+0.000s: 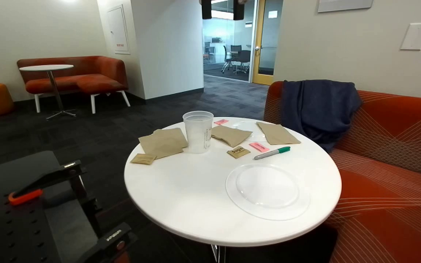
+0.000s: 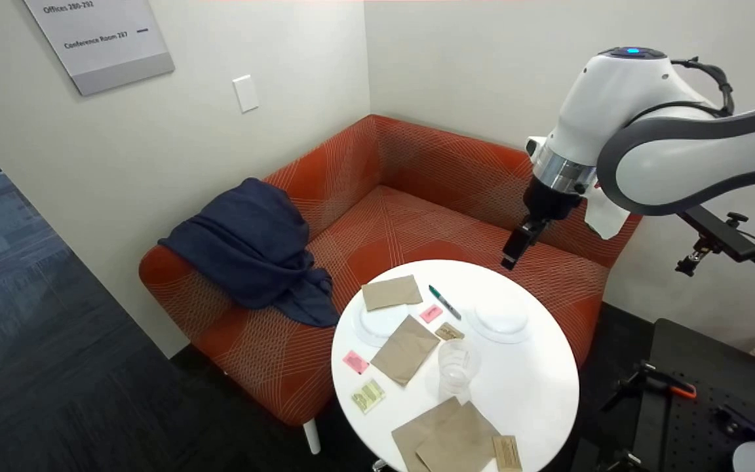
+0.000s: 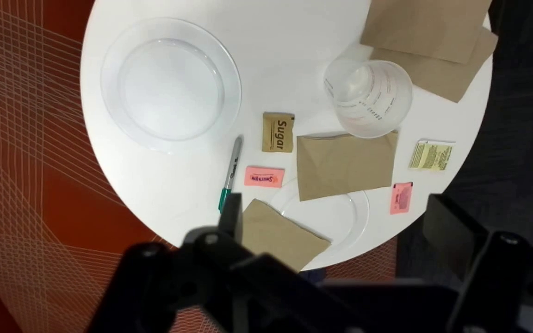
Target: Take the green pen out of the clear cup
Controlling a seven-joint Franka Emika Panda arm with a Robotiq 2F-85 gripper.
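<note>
The green pen [image 1: 272,153] is a marker with a grey barrel and green cap. It lies flat on the white table [image 1: 181,197], apart from the cup, as also seen in an exterior view [image 2: 445,302] and the wrist view [image 3: 232,169]. The clear cup [image 1: 197,135] stands upright on the table; it also shows in an exterior view [image 2: 454,368] and the wrist view [image 3: 377,101]. No pen shows inside it. My gripper [image 3: 334,203] is open and empty, high above the table. Its fingers show in both exterior views [image 1: 222,14] [image 2: 510,259].
A clear round plate [image 3: 169,92] lies beside the pen. Another clear plate [image 3: 331,217] lies partly under brown napkins [image 3: 345,164]. A sugar packet [image 3: 277,132] and pink packets [image 3: 264,177] lie near the pen. A red sofa [image 2: 417,216] borders the table.
</note>
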